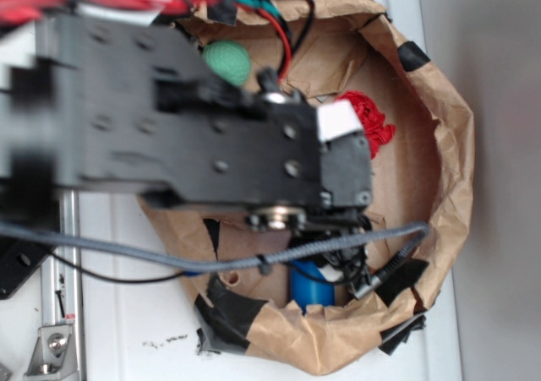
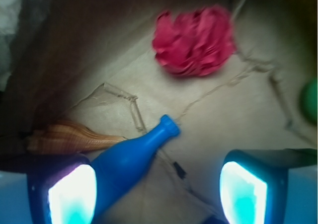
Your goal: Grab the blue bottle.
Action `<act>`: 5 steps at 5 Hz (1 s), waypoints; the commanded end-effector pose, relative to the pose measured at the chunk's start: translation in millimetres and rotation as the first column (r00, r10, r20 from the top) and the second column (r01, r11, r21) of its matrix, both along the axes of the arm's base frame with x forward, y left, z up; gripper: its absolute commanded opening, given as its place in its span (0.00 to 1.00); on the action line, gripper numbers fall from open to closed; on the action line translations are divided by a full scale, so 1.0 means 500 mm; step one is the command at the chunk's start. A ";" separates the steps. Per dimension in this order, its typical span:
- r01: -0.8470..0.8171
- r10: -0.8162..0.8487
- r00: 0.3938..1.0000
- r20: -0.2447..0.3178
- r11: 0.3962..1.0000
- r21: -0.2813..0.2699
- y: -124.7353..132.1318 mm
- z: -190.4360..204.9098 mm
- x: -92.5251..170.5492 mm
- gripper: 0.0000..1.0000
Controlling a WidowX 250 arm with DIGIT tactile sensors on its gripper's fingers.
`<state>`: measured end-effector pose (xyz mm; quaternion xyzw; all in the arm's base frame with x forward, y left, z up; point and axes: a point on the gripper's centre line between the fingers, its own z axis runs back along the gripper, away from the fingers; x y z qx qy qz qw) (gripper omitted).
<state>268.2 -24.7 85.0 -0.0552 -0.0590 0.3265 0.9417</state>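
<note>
Although the gripper (image 2: 159, 196) has its jaws spread wide over the paper bowl (image 1: 452, 136), nothing is pinched between them, so I judge the grab as approached but not made. In the wrist view the blue bottle (image 2: 130, 162) lies on its side on the brown paper floor, its body running down to the near left and lying against the inner edge of the left finger pad (image 2: 72, 194), its narrow neck and flared lip pointing to the far right into the open gap. The right finger pad (image 2: 242, 193) stands well apart from it, with bare paper between. Whether the left pad truly touches the bottle or only overlaps it in the view, I cannot tell.

What is left, as I judge it: centre the bottle's body between the pads, settle lower if needed, close and lift. Because the bottle lies slantwise and off to one side, closing now might nudge it rather than grip it squarely.

Just left of the bottle lies an orange-brown ridged piece (image 2: 74, 137); a red crumpled ball (image 2: 195, 40) sits farther off, and a green ball (image 2: 310, 102) shows at the right edge. In the exterior view the arm hides most of the bowl, with only a blue part of the bottle (image 1: 311, 286) visible near its near rim.

No brand, label or readable writing appears on the bottle, the bowl or the arm.
</note>
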 end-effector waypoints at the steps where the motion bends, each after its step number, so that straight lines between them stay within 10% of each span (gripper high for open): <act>1: -0.044 0.041 0.999 -0.030 0.994 -0.098 -0.100 -0.073 0.000 1.00; 3: -0.117 0.115 0.993 -0.023 0.990 -0.084 -0.087 -0.129 0.047 1.00; 4: -0.061 0.058 0.997 -0.054 0.997 -0.048 -0.080 -0.114 0.034 0.00; 5: 0.184 -0.185 0.983 0.004 0.981 0.059 -0.015 -0.031 0.021 0.00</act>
